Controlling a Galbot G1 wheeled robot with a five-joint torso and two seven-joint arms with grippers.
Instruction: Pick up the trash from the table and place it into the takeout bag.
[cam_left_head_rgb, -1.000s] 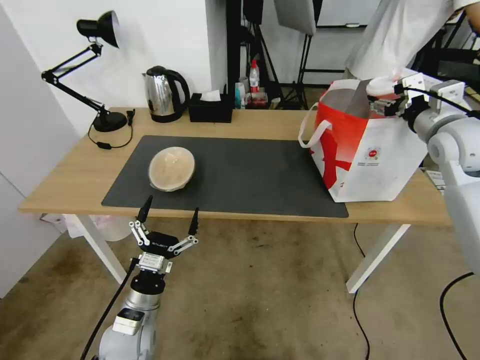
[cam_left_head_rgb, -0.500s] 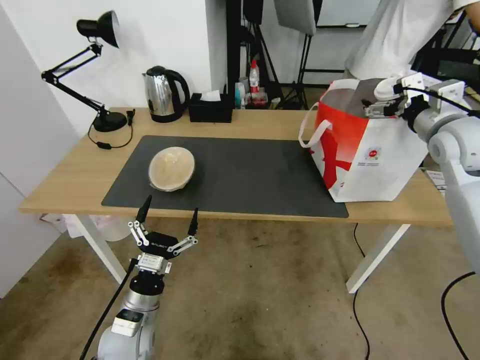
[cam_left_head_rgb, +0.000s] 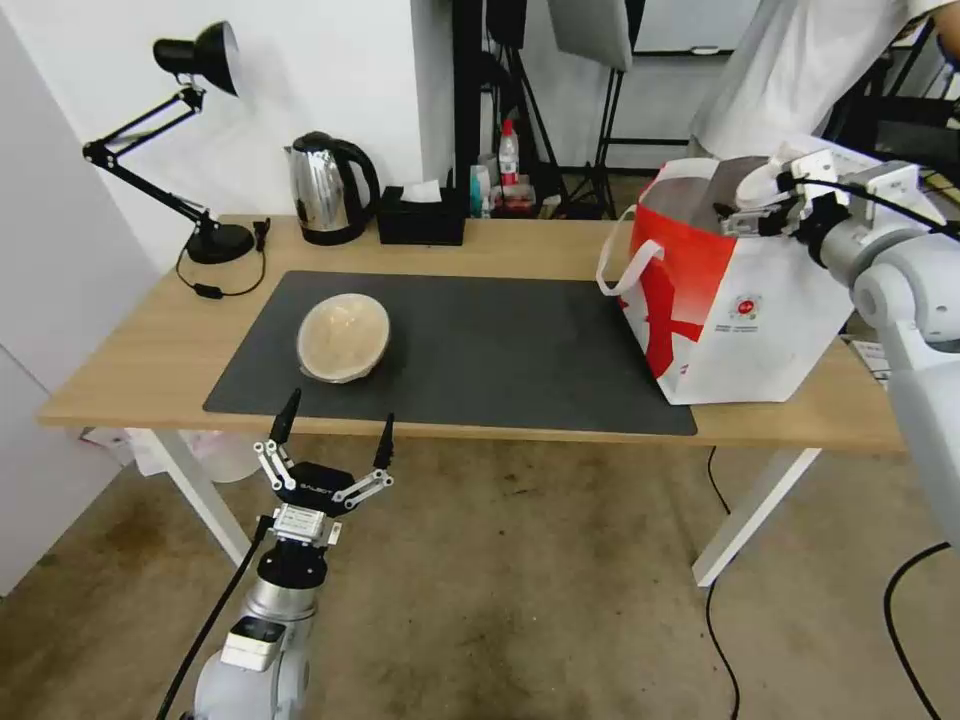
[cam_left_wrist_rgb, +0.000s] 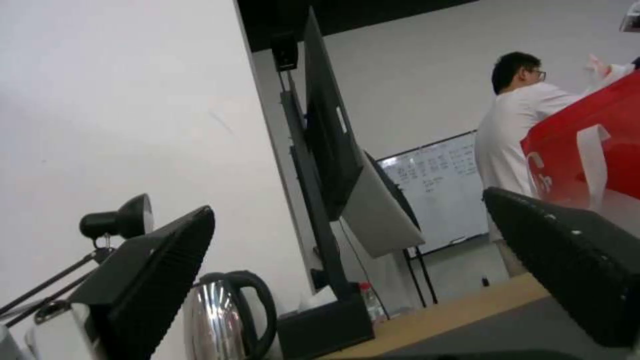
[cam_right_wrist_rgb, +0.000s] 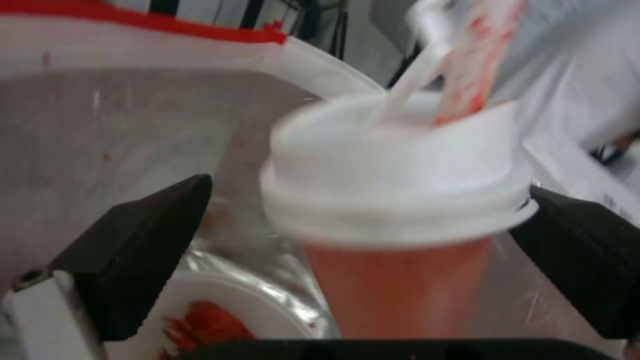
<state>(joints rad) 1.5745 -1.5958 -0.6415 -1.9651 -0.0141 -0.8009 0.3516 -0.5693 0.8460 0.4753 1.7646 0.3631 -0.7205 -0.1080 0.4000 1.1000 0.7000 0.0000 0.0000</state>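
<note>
**Operator:** Status of your right claw?

**Robot:** My right gripper (cam_left_head_rgb: 742, 214) is up at the mouth of the takeout bag (cam_left_head_rgb: 770, 330), just over its rim. My fingers are spread wide. The red cup (cam_right_wrist_rgb: 400, 280) stands between them with its white lid and straw uppermost, but I have no clamp on it: one finger is well clear of the lid, and the other sits right at the lid's edge.

**Operator:** So where is the cup?

**Robot:** Inside the bag's opening, against the silver foil lining. It looks blurred in my right wrist view, so I cannot tell whether it rests on anything.

**Operator:** What else is in there?

**Robot:** Down on the foil floor lies the white bowl (cam_right_wrist_rgb: 220, 312) with red scraps in it.

**Operator:** And the rest of the trash?

**Robot:** The tan lidded bowl (cam_left_head_rgb: 343, 337) sits on the dark mat (cam_left_head_rgb: 500, 350) towards my left, well apart from the bag. The bag stands at the right end of the table (cam_left_head_rgb: 130, 370), partly on the mat.

**Operator:** Your left claw?

**Robot:** My left gripper (cam_left_head_rgb: 338, 418) hangs in front of the table's near edge, just below the tan bowl's spot, fingers pointing up and splayed apart, holding nothing.
</note>
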